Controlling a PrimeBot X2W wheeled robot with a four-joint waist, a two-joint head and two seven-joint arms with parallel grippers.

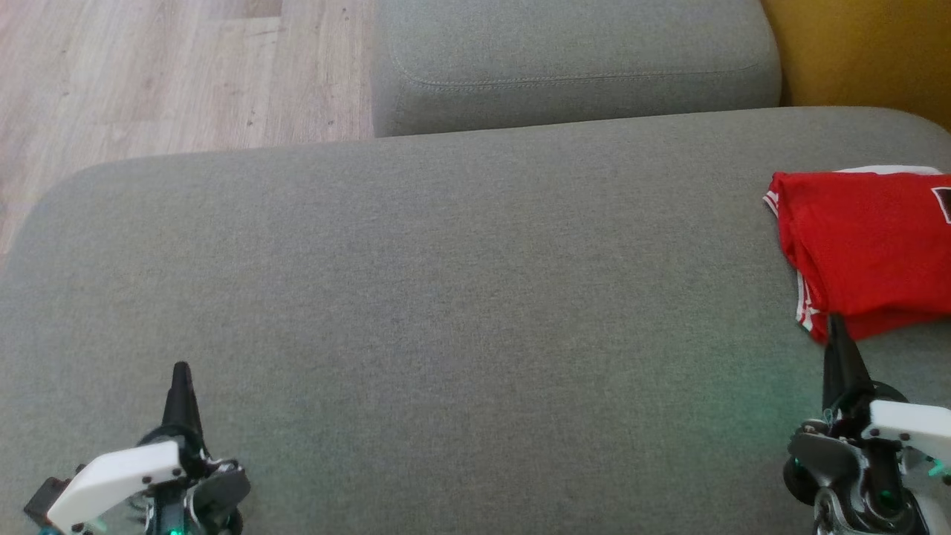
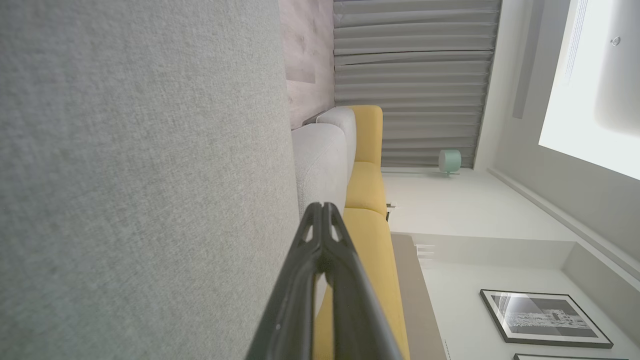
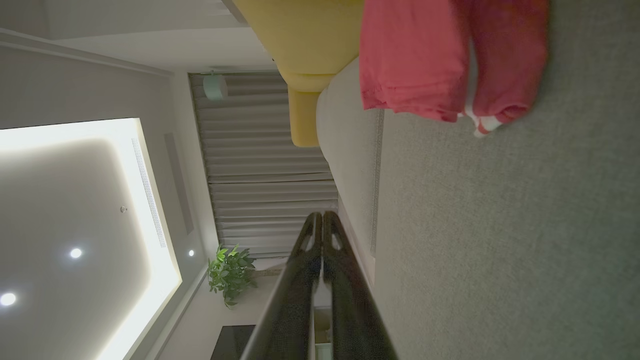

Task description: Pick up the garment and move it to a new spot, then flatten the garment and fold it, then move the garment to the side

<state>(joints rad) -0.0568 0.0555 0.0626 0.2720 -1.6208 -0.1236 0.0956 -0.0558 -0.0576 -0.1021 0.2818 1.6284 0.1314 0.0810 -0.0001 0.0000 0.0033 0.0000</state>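
Observation:
The garment (image 1: 869, 245) is red with white stripe trim, folded into a compact pile at the far right of the grey sofa seat (image 1: 446, 297). In the right wrist view the garment (image 3: 440, 55) lies ahead near the top. My right gripper (image 1: 836, 323) hangs at the lower right, shut and empty, its tip just short of the garment's near edge. My left gripper (image 1: 180, 369) rests low at the lower left, also shut with nothing in it. In each wrist view the two fingers meet at their tips: the left gripper (image 2: 322, 206), the right gripper (image 3: 319, 215).
A second grey cushion (image 1: 572, 59) stands behind the seat. Wooden floor (image 1: 148, 74) lies beyond the seat's far left edge. A yellow sofa (image 1: 869, 52) sits at the far right corner. Bare grey seat stretches between the two grippers.

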